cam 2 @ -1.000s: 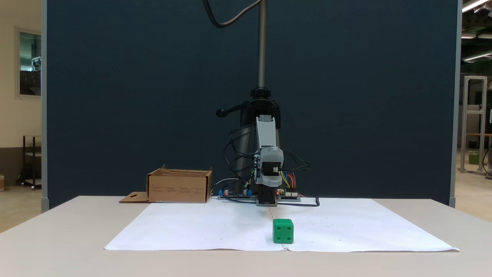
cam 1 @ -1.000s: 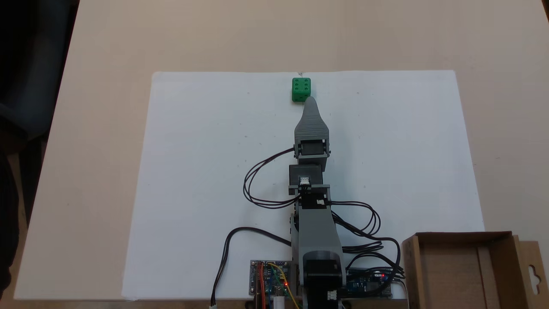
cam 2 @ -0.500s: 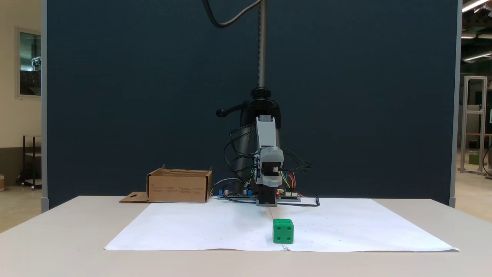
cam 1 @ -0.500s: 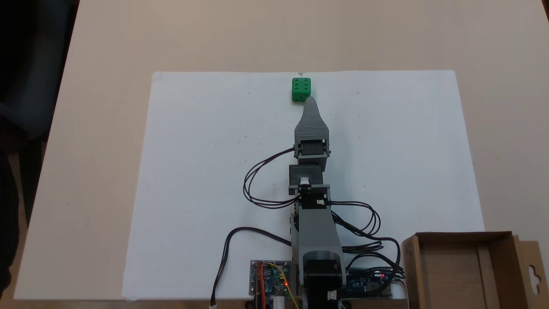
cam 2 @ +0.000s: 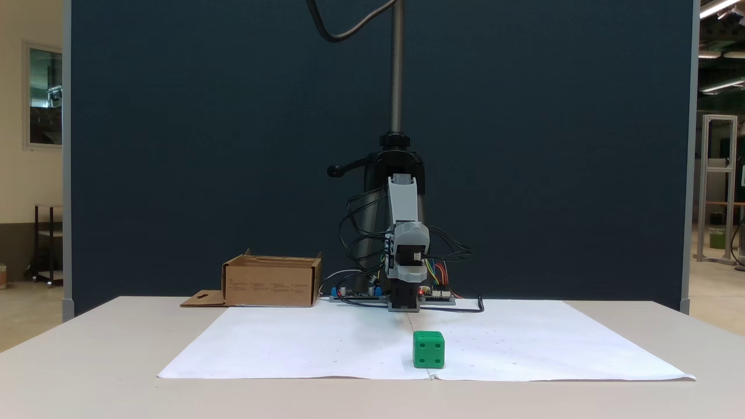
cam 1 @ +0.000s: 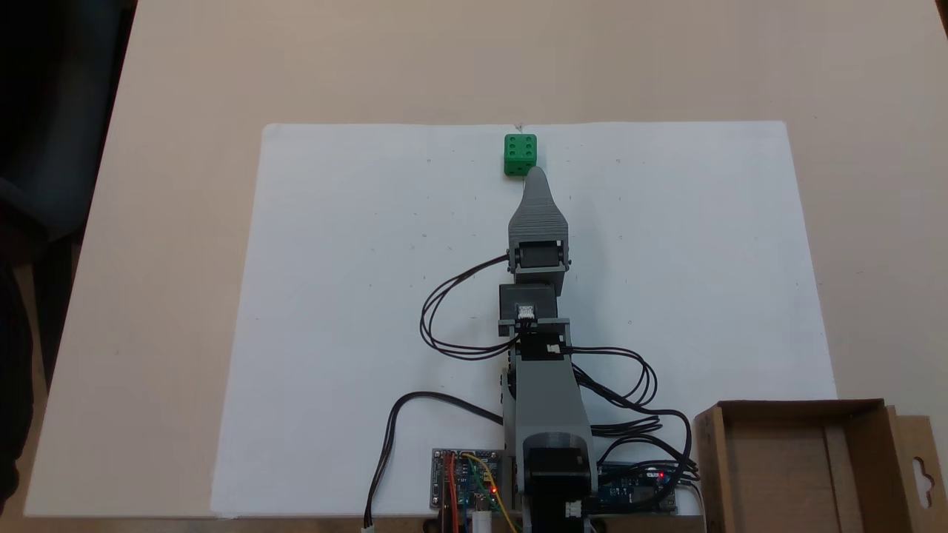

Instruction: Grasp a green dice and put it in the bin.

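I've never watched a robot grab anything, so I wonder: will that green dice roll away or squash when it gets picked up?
The green dice looks like a hard cube with flat faces, so it probably won't squash or roll far. Its rounded edges and smooth-looking sides might let it slip or tumble if nudged off-centre. It seems small, likely light for the hand.

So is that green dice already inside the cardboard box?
No, the green dice sits on the white paper, far from the cardboard box.
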Robot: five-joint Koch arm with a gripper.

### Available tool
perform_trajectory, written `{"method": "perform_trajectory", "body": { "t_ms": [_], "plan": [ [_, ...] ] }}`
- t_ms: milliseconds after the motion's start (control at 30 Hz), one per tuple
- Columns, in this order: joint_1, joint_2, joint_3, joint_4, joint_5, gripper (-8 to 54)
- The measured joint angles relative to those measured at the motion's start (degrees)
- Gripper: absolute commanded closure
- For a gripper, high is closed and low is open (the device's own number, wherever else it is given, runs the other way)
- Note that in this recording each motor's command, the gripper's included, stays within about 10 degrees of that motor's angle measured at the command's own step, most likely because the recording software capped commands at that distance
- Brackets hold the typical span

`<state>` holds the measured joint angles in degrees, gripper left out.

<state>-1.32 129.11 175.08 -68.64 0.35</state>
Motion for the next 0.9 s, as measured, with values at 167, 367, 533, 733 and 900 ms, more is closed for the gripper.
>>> {"method": "perform_trajectory", "body": {
  "t_ms": [167, 367, 533, 733, 900],
  "plan": [
    [0.35, 0.00, 0.00, -0.97, 0.00, 0.9],
    [0.35, 0.00, 0.00, -1.58, 0.09, 1.8],
    [0.97, 0.00, -8.79, 11.43, 0.00, 1.5],
    [1.23, -0.09, -27.60, 34.10, 0.00, 1.6],
    [0.00, -2.81, -42.01, 53.44, 0.00, 1.6]
  ]
}}
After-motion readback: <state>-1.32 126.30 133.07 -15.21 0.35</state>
